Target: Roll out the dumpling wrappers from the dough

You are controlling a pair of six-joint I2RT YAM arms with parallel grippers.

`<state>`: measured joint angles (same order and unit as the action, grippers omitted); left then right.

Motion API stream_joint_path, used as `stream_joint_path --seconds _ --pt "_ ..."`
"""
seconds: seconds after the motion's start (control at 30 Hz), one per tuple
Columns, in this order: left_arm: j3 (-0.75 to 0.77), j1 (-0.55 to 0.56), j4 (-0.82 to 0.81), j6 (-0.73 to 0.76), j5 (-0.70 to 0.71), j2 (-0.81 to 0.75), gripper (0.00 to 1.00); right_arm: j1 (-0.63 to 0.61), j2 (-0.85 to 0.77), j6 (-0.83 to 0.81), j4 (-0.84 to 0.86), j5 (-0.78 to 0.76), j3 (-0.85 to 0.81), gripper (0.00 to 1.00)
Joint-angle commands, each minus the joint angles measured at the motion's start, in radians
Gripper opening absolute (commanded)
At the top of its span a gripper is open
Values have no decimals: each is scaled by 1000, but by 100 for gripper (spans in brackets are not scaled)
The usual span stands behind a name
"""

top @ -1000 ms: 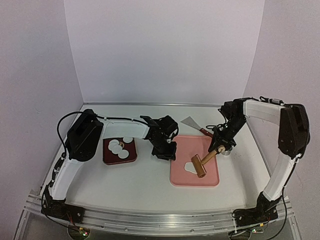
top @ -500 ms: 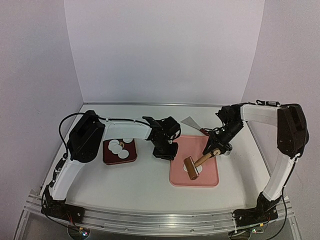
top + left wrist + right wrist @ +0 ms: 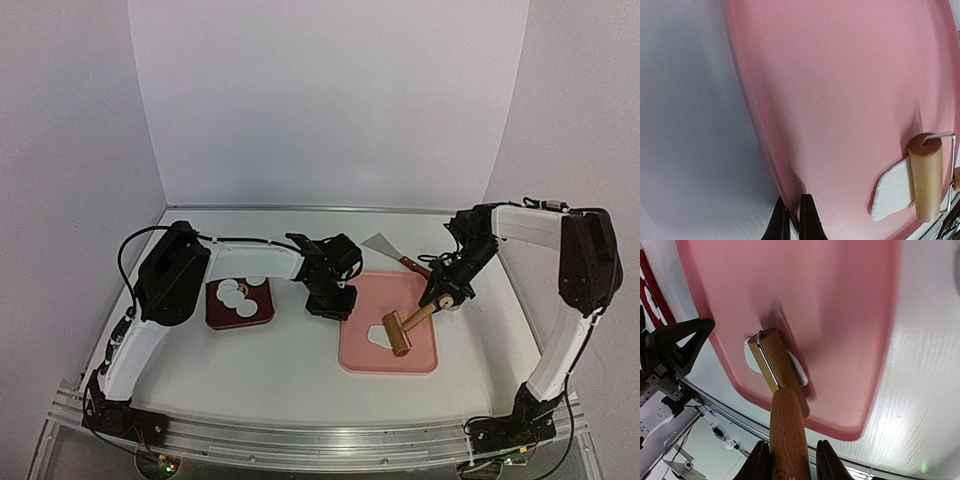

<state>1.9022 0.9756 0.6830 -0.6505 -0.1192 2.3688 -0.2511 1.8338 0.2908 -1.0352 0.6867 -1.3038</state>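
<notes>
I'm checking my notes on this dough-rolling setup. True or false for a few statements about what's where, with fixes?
The right gripper holds the wooden roller by its handle. True.
The roller sits on the dough on the pink tray. True.
The round wrappers lie on the pink tray. False: they lie on the dark red tray.
The left gripper hangs wide open. False: it is shut on the pink tray's edge.
</notes>
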Motion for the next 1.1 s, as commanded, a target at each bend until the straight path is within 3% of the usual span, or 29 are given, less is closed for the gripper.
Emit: stream_joint_path --seconds 0.0,0.13,0.43,0.8,1.07 --pt "-12 -14 95 42 72 55 0 -87 117 61 20 -289 62 0" --pt "-33 -18 81 38 64 46 0 -94 115 76 13 -325 41 0" --pt "-78 -35 47 32 59 15 0 50 67 9 -69 -367 9 0" --pt "-44 -44 51 48 49 33 0 -145 184 92 -13 -350 -23 0" --pt "-55 -55 42 43 47 25 0 2 91 46 -61 -424 -12 0"
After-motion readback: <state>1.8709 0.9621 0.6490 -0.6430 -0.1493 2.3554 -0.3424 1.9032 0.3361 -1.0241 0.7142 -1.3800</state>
